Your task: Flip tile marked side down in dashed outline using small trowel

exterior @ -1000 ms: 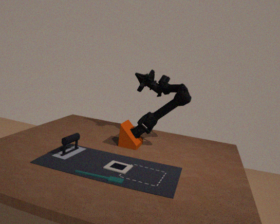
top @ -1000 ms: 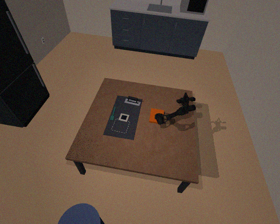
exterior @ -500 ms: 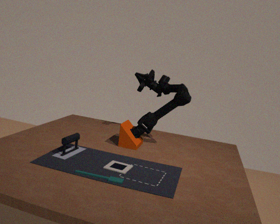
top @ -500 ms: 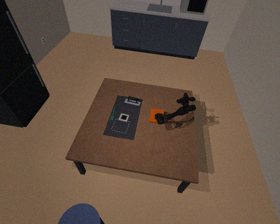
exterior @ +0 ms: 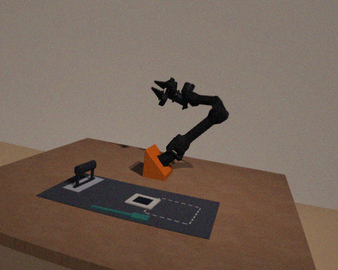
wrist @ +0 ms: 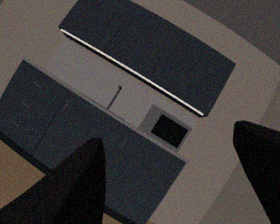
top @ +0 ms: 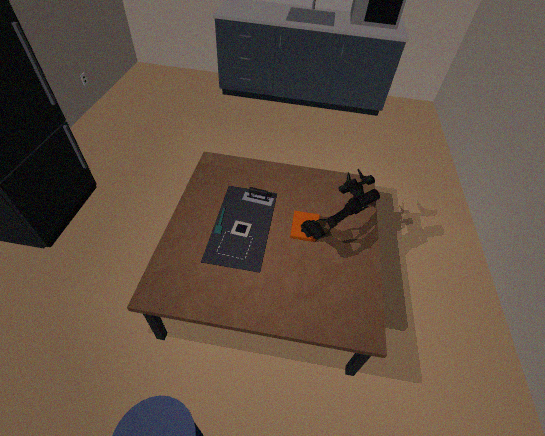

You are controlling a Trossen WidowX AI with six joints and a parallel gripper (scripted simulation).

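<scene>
The white tile (top: 234, 233) (exterior: 130, 198) lies flat on the dark mat (top: 255, 262) (exterior: 204, 227), its dark square mark facing up. It sits at the edge of the dashed outline (top: 245, 258) (exterior: 189, 223), mostly outside it. The trowel (top: 258, 201) (exterior: 85, 167), a pale flat plate with a raised black handle, rests at the mat's far end from the outline. My gripper (top: 354, 173) (exterior: 153, 85) (wrist: 170, 140) is open and empty, raised high above the table, well away from the tile and trowel.
A teal tool (top: 218, 228) (exterior: 139, 216) with a thin handle and wider end lies along the mat's edge beside the tile. The orange arm base (top: 298, 231) (exterior: 151, 168) stands on the wooden table (top: 262, 305) (exterior: 252, 229), to the side of the mat.
</scene>
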